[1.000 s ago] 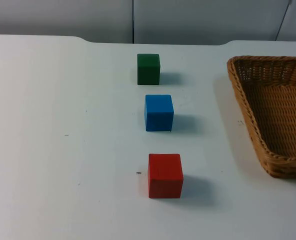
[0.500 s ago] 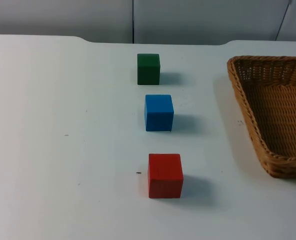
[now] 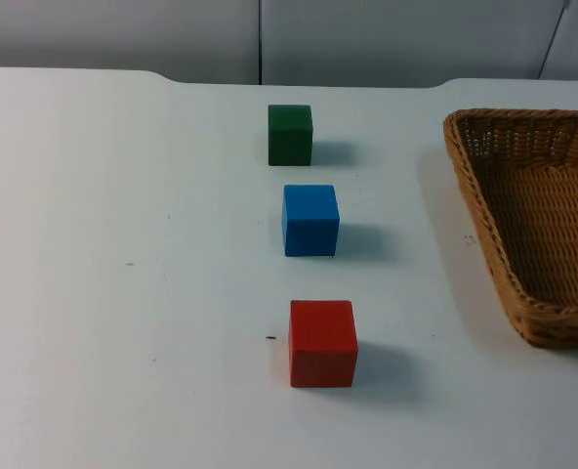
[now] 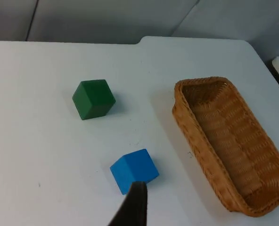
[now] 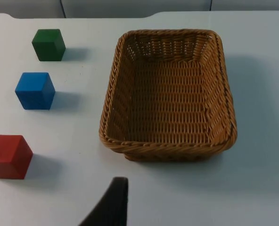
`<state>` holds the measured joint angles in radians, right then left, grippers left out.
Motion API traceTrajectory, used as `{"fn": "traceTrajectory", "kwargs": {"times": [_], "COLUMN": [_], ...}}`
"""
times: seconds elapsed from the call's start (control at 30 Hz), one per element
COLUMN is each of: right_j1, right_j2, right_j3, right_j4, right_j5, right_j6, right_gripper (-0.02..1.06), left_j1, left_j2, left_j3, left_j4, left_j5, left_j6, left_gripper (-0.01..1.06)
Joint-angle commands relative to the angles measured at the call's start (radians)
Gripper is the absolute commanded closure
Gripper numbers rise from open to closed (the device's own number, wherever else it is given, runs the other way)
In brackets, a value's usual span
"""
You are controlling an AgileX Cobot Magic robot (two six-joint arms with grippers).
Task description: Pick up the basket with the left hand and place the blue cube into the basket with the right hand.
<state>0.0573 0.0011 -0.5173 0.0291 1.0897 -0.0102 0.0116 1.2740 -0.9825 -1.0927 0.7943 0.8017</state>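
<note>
Woven wicker basket; smooth, square-edged blue cube apart.

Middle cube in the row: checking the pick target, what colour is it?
Blue. The middle cube shows best in the top view, between the green cube and red cube.

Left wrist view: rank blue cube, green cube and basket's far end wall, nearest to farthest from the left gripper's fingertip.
1. Blue cube, on the table well below and beyond the left gripper's fingertip.
2. Green cube, farther out across the table, toward the partition.
3. Basket's far end wall, off to the side; about as far as the green cube, so too close to call.
</note>
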Motion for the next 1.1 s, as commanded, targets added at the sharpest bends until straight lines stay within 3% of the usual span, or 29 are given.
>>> {"fn": "traceTrajectory", "kwargs": {"times": [0.0,0.13,0.37,0.63,1.07], "right_j1": [0.001,0.001,0.001,0.001,0.001], "right_j2": [-0.001,-0.001,-0.001,-0.001,-0.001], "right_j3": [0.009,0.009,0.009,0.009,0.009], "right_j4": [-0.009,-0.009,-0.009,-0.009,-0.009], "right_j5": [-0.01,-0.01,-0.01,-0.01,-0.01], "right_j6": [0.002,0.002,0.002,0.002,0.002], "right_gripper": [0.0,0.0,0.0,0.0,0.0], "left_j1": [-0.007,-0.041,-0.195,-0.358,-0.53], "left_j2": [0.026,0.085,0.239,0.476,0.812], "left_j3": [-0.013,-0.042,-0.155,-0.309,-0.557], "left_j4": [-0.047,-0.047,-0.041,-0.041,-0.008], "left_j5": [-0.009,-0.021,-0.103,-0.135,-0.135], "left_j6": [0.035,0.045,0.055,0.032,-0.047], "left_gripper": [0.21,0.21,0.21,0.21,0.21]}}
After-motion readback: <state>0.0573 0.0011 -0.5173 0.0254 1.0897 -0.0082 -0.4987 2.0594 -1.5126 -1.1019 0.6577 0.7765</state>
